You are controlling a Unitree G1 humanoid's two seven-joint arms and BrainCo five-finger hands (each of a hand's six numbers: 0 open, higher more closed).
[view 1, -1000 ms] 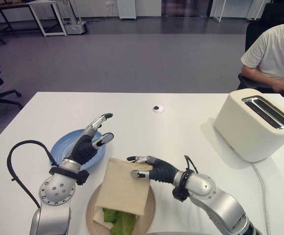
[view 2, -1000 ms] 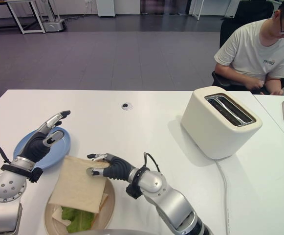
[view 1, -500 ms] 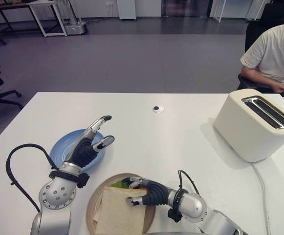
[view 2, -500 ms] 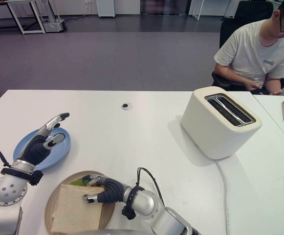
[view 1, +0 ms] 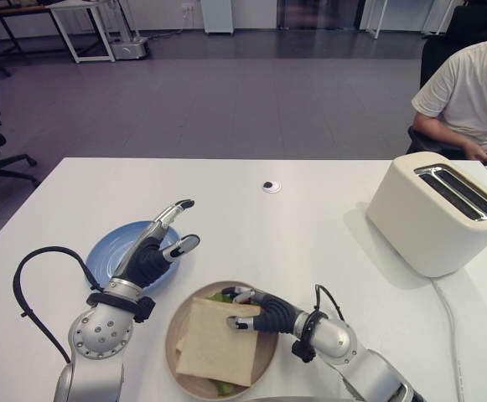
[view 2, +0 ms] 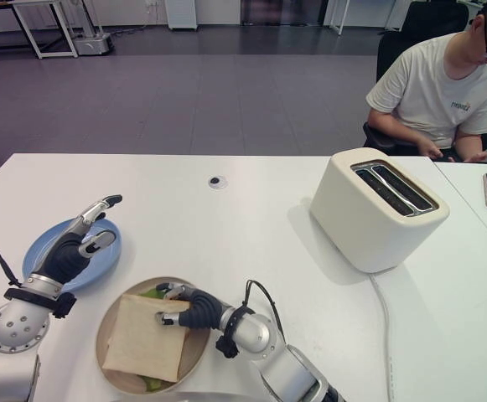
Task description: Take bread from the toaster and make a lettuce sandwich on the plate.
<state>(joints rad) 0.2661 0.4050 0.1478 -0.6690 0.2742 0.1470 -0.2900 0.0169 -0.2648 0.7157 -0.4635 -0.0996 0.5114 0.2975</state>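
As bread (view 1: 214, 345) lies flat on plate (view 1: 173, 339), rt robot hand (view 1: 268, 315) pinches its edge.

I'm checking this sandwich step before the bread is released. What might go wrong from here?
1. The right robot hand grips the top slice at one corner, so pulling away may drag the slice off the lettuce.
2. The slice lies skewed on the plate with a corner near the rim, so a small nudge might push it over the edge.
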